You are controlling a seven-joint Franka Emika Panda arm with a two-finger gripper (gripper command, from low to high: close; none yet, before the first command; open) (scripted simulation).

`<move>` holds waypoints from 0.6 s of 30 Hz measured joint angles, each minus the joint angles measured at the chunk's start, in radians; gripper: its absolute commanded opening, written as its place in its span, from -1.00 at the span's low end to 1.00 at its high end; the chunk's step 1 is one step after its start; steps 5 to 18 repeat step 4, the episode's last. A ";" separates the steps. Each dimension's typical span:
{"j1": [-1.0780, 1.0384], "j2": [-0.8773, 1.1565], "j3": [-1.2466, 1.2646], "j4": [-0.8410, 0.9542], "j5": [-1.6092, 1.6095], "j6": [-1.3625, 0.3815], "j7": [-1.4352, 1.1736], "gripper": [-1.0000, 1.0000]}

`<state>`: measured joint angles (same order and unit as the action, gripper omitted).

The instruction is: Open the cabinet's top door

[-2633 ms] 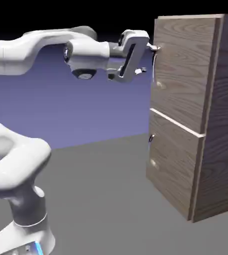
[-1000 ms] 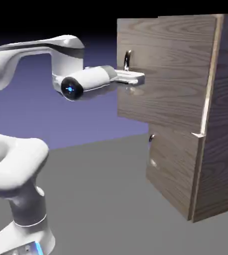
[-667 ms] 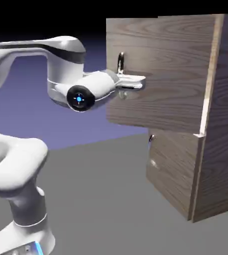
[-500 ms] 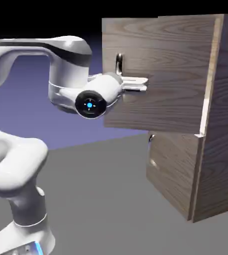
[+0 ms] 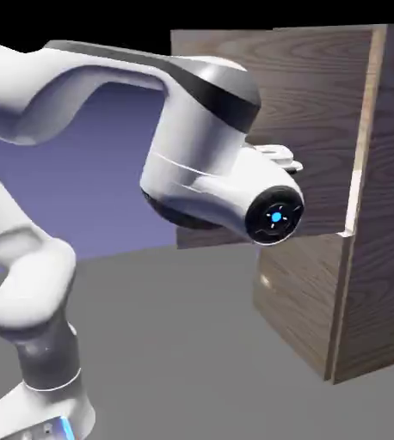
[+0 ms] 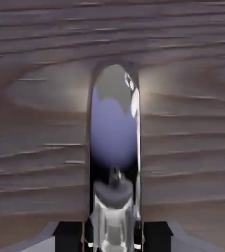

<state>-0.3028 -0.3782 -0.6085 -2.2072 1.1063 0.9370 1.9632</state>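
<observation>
One top door stands swung outward from the wood-grain cabinet in the exterior view, above the lower door; the arm crosses in front of it, partly hiding the hand. In the hand view, the two-finger gripper is closed on the curved silver bar handle, gripping it between both black fingertips, before the door's wood-grain face.

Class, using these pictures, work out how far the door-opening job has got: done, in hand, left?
Done: the top door stands swung out from the cabinet. In hand: the gripper is closed on its curved handle. Left: letting go, perhaps after wider opening.
</observation>
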 measured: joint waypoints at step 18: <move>0.027 0.122 -0.058 0.115 -0.018 -0.131 -0.050 1.00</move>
